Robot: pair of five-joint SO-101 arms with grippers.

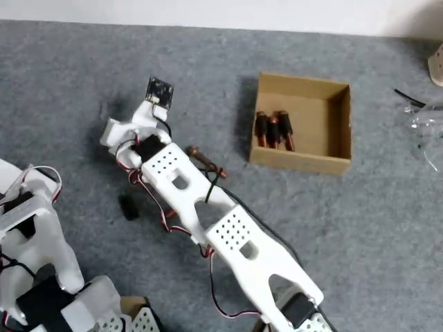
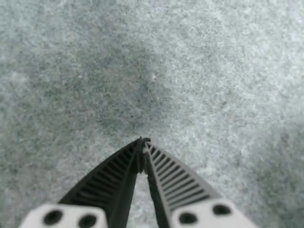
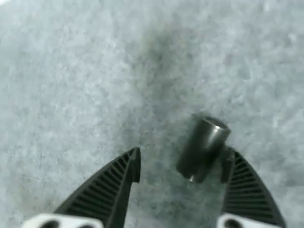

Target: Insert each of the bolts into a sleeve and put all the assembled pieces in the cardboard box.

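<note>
Black sleeve [image 3: 203,148] lies between the wide-spread fingers of our right pincer [image 3: 182,156], just beside one; our left pincer [image 2: 143,142] is pinched together, empty.

The bench [image 1: 360,228] is mottled grey, speckled light and dark. Between the right hand's [image 3: 182,153] black ribbed fingers [image 3: 114,185] sits a glossy black sleeve [image 3: 204,147]. The left hand [image 2: 144,141] has the same black ribbing on white mounts. The right arm [image 1: 235,235] is white with dotted perforations and carries red, black and white wires [image 1: 168,216]. Near the right hand lies a copper-brown bolt [image 1: 205,161]. Well apart from it, the tan cardboard box [image 1: 299,162] holds black-and-copper pieces [image 1: 273,129].
</note>
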